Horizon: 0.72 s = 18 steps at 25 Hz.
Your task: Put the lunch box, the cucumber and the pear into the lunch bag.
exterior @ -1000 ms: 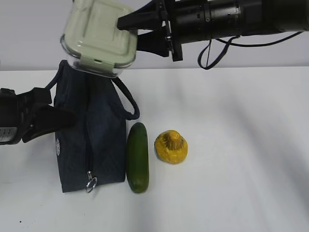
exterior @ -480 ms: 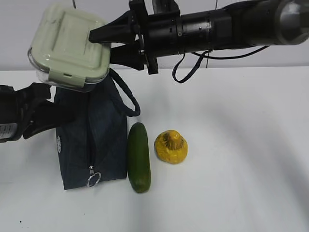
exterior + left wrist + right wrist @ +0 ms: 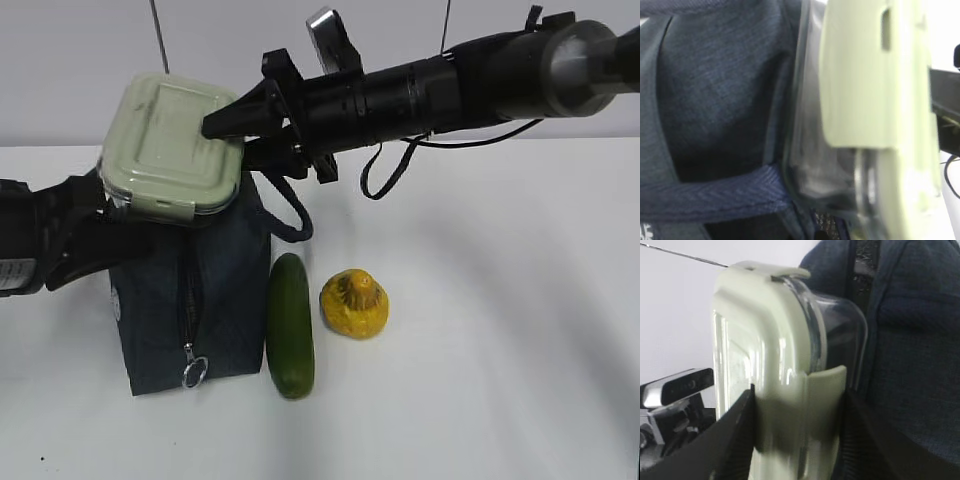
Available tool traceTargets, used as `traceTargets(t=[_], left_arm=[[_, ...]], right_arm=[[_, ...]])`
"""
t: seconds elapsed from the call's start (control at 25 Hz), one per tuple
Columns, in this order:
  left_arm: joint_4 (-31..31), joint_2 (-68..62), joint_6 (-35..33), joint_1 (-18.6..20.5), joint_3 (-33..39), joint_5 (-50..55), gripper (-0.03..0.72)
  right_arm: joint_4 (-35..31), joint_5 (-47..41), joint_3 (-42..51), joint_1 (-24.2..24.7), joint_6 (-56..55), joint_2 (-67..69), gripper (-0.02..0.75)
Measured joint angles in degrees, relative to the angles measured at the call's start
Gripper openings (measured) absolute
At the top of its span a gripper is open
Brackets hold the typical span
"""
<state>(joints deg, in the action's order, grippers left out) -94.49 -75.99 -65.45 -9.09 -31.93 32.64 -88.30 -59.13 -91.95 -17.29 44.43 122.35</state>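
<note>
Gripping the lunch box [image 3: 172, 148] at its lid edge, right hand [image 3: 222, 130] lowers it tilted towards the lunch bag [image 3: 195, 290] mouth, touching the top. Left hand [image 3: 118, 243] pinched shut at the bag's left side, apparently on fabric. Cucumber [image 3: 289, 325] just right of the bag on the worktop [image 3: 480, 350]; pear [image 3: 354, 303] right of that.

Left wrist view: sage lid and clear wall of the box [image 3: 855, 125] pressed beside the bag's navy fabric [image 3: 715, 100]; own fingers unseen.

Right wrist view: black fingers [image 3: 735, 440] clamped across the box [image 3: 770, 365], bag [image 3: 910, 340] behind.

Black cylindrical right arm [image 3: 430, 90] with looping black cable [image 3: 385, 165].
</note>
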Motion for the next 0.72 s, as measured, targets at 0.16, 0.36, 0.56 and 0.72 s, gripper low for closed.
traceTargets(t=[0.16, 0.36, 0.56, 0.72], left_arm=[[0.13, -0.07, 0.0, 0.0, 0.0, -0.28, -0.015], [0.01, -0.07, 0.0, 0.0, 0.0, -0.42, -0.015], [-0.65, -0.07, 0.0, -0.11, -0.06, 1.05, -0.015], [-1.58, -0.07, 0.0, -0.11, -0.06, 1.11, -0.015]], right_arm=[[7.76, 2.66, -0.14, 0.52, -0.2, 0.0, 0.368], [15.7, 4.44, -0.14, 0.77, -0.77, -0.11, 0.368], [24.47, 6.27, -0.14, 0.77, -2.38, -0.11, 0.368], [29.04, 6.77, -0.14, 0.77, -5.33, -0.18, 0.368]])
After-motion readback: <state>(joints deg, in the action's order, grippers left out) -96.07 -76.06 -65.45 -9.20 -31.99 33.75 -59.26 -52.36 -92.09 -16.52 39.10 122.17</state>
